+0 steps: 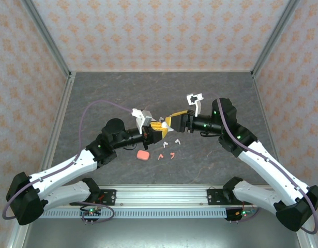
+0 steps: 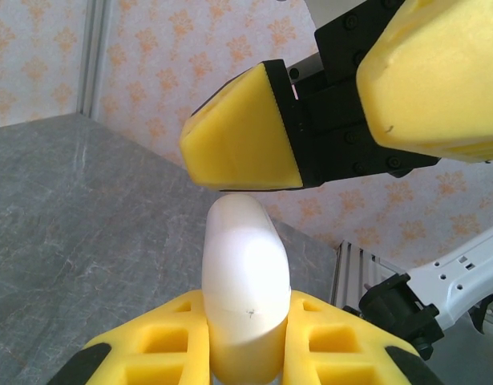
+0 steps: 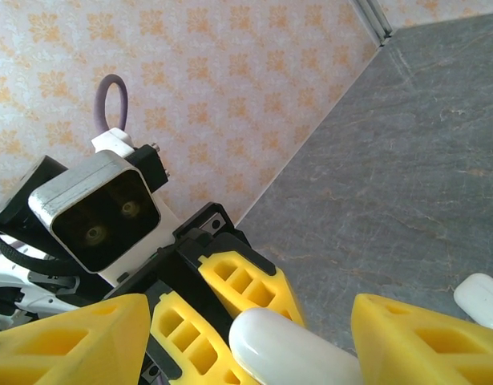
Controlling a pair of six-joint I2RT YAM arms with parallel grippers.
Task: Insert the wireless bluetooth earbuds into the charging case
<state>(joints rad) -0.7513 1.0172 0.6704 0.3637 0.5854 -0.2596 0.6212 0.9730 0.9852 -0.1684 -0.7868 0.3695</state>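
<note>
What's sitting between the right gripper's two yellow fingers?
Right wrist view: a smooth white rounded plastic case, held by the left gripper.

Two arms, left arm (image 1: 71, 168) and right arm (image 1: 267, 160): white link shells, black joint housings, black base blocks (image 1: 99, 195). Small green lights (image 1: 240, 137) on joints. Purple cable (image 3: 111, 80) runs along each arm, looping free near wrist. Left gripper (image 1: 160, 125) and right gripper (image 1: 173, 122) alike: chunky yellow fingers (image 2: 238, 132), wedge-shaped, square pockets moulded in sides, black backing plates with small screws (image 2: 349, 25). Outer corners of left fingers black. White bracket (image 1: 194, 98) on each wrist carries camera (image 3: 98, 212): silver rounded box, dark face, two lenses
</note>
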